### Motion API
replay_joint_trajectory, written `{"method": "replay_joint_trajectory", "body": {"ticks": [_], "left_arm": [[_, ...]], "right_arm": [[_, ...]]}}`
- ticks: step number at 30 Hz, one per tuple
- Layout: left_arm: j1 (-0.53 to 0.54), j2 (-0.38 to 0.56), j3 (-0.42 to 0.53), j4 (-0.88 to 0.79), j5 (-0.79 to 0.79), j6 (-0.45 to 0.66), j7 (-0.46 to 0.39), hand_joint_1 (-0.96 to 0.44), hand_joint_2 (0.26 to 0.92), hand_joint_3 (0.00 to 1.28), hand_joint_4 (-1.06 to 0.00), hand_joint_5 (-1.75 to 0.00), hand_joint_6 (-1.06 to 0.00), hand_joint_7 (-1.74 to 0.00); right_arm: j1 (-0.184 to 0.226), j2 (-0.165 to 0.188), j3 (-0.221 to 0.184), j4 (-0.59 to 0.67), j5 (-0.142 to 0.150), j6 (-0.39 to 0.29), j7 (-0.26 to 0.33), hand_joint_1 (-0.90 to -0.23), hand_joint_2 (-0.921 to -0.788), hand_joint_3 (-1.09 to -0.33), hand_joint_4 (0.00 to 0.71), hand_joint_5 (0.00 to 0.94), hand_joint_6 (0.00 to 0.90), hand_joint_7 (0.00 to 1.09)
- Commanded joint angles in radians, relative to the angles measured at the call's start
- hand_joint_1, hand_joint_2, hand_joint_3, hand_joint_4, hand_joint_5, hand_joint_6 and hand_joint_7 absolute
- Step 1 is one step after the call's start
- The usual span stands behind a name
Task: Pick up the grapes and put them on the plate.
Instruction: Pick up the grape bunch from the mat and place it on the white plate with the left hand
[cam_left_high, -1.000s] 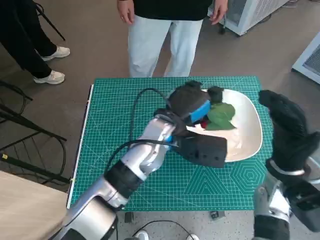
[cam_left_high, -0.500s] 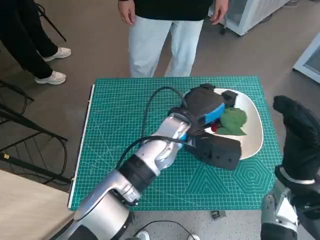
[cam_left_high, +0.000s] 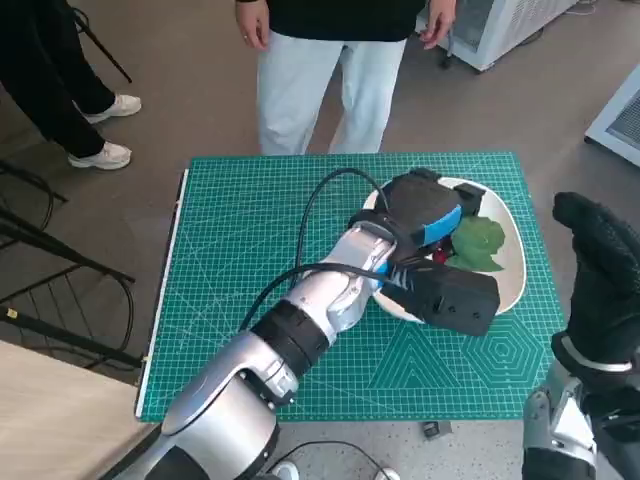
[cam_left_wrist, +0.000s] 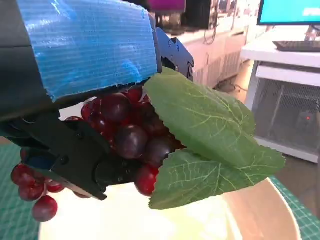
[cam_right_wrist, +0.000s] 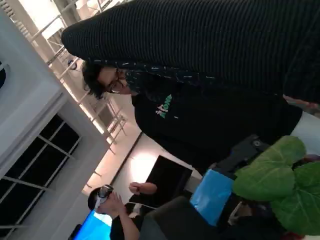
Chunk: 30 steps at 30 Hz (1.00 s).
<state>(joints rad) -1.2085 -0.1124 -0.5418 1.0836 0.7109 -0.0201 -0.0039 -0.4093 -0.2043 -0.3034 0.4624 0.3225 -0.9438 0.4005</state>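
My left hand (cam_left_high: 428, 218) grips the bunch of dark red grapes (cam_left_wrist: 131, 131) with its green leaves (cam_left_high: 478, 244) over the white plate (cam_left_high: 512, 268) at the mat's far right. In the left wrist view the grapes hang above the plate's (cam_left_wrist: 260, 216) pale inside, with leaves (cam_left_wrist: 210, 145) spread to one side. The right wrist view also shows the leaves (cam_right_wrist: 280, 175) and the taped left hand (cam_right_wrist: 212, 192). My gloved right hand (cam_left_high: 600, 270) is raised off the table's right edge, holding nothing; whether its fingers are curled is unclear.
A green cutting mat (cam_left_high: 250, 260) covers the table. A person in light trousers (cam_left_high: 325, 90) stands at the far edge, and another person's legs and shoes (cam_left_high: 95, 130) are at the far left. A black metal frame (cam_left_high: 50, 290) stands left of the table.
My left hand has carried the grapes rightwards, further over the plate. The right hand has drawn back to the right and a little lower in the picture.
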Motion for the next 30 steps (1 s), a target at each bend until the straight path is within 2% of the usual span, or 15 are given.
{"method": "replay_joint_trajectory", "body": {"ticks": [1,2,3,7,8,9,12,15,19,25,30], "left_arm": [[-0.038,-0.021,0.043,0.033,-0.064,-0.024,-0.028,0.00,0.738,0.60,-0.44,-1.61,-0.45,-1.34],[-0.040,-0.024,0.051,0.039,-0.077,-0.027,-0.034,0.00,0.779,0.55,-0.41,-1.59,-0.42,-1.38],[-0.041,-0.026,0.058,0.045,-0.089,-0.029,-0.040,0.03,0.802,0.51,-0.40,-1.57,-0.38,-1.35],[-0.047,-0.031,0.071,0.067,-0.115,-0.033,-0.053,0.26,0.820,0.48,-0.43,-1.54,-0.26,-0.82],[-0.049,-0.031,0.068,0.071,-0.115,-0.033,-0.053,0.24,0.838,0.44,-0.43,-1.52,-0.26,-0.74],[-0.051,-0.031,0.064,0.076,-0.111,-0.031,-0.051,0.17,0.860,0.38,-0.42,-1.49,-0.26,-0.68],[-0.057,-0.029,0.046,0.088,-0.094,-0.023,-0.045,-0.23,0.899,0.25,-0.37,-1.30,-0.27,-0.61],[-0.061,-0.027,0.035,0.098,-0.083,-0.020,-0.042,-0.43,0.914,0.23,-0.35,-1.10,-0.27,-0.60],[-0.063,-0.024,0.027,0.111,-0.077,-0.019,-0.039,-0.52,0.919,0.25,-0.35,-0.86,-0.27,-0.61],[-0.062,-0.023,0.024,0.126,-0.078,-0.015,-0.031,-0.57,0.921,0.31,-0.39,-0.47,-0.26,-0.49],[-0.058,-0.019,0.025,0.131,-0.082,-0.022,-0.030,-0.59,0.921,0.34,-0.42,-0.34,-0.25,-0.43]], "right_arm": [[0.014,-0.001,0.004,0.018,-0.009,0.004,-0.013,-0.558,-0.921,-0.674,0.208,0.009,-0.001,0.45],[0.014,0.000,0.005,0.018,-0.009,0.004,-0.015,-0.558,-0.921,-0.676,0.206,0.009,-0.001,0.45],[0.014,0.001,0.006,0.019,-0.010,0.004,-0.016,-0.558,-0.921,-0.678,0.205,0.008,-0.001,0.45],[0.013,0.004,0.011,0.021,-0.011,0.003,-0.018,-0.558,-0.921,-0.685,0.200,0.005,-0.001,0.43],[0.013,0.005,0.012,0.021,-0.011,0.003,-0.018,-0.559,-0.921,-0.687,0.199,0.005,-0.001,0.43],[0.013,0.005,0.013,0.021,-0.011,0.003,-0.019,-0.559,-0.921,-0.689,0.197,0.004,-0.001,0.43],[0.012,0.006,0.016,0.027,-0.010,0.001,-0.018,-0.560,-0.921,-0.696,0.192,0.001,-0.001,0.42],[0.010,0.007,0.017,0.033,-0.008,-0.001,-0.017,-0.558,-0.921,-0.702,0.188,0.000,-0.001,0.41],[0.009,0.008,0.019,0.041,-0.005,-0.003,-0.014,-0.557,-0.921,-0.708,0.183,0.000,-0.001,0.40],[0.006,0.010,0.023,0.050,-0.004,-0.006,-0.013,-0.557,-0.921,-0.717,0.177,0.000,-0.001,0.38],[0.001,0.010,0.026,0.058,-0.006,-0.007,-0.016,-0.557,-0.921,-0.725,0.170,0.000,-0.001,0.37]]}}
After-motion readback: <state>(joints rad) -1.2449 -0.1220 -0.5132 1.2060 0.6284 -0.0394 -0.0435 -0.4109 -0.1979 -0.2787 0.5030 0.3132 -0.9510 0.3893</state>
